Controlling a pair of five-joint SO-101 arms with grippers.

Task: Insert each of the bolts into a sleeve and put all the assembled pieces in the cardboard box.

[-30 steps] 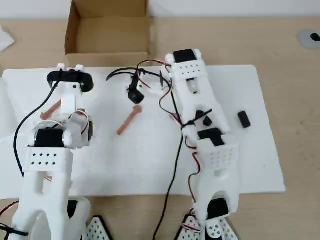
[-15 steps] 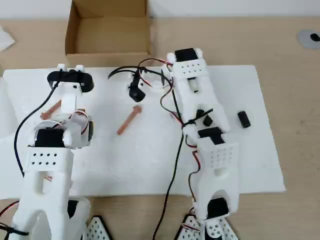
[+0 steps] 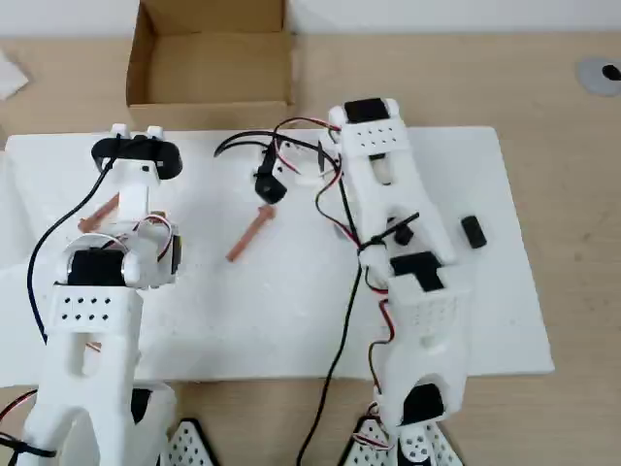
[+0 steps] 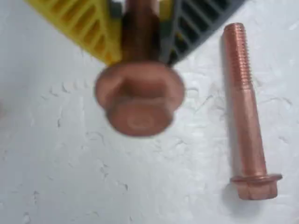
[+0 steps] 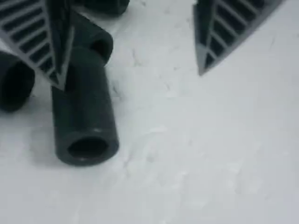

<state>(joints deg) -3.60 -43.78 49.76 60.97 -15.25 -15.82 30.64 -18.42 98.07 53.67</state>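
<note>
Copper-brown, a bolt (image 4: 138, 100) is pinched tight in the left gripper (image 4: 140, 28), with its round head sticking out past the fingers. A second bolt (image 4: 246, 116) lies flat on the white board (image 4: 70, 177) just beside it. The right gripper (image 5: 131, 77) has its fingers apart, low over the board, and a black sleeve (image 5: 84, 121) lies on its side at one finger. More sleeves (image 5: 16, 84) lie close by. From above, another bolt (image 3: 250, 233) lies between the two arms. One sleeve (image 3: 473, 231) lies alone near the right arm, and the cardboard box (image 3: 141, 68) sits just past the board's far edge.
</note>
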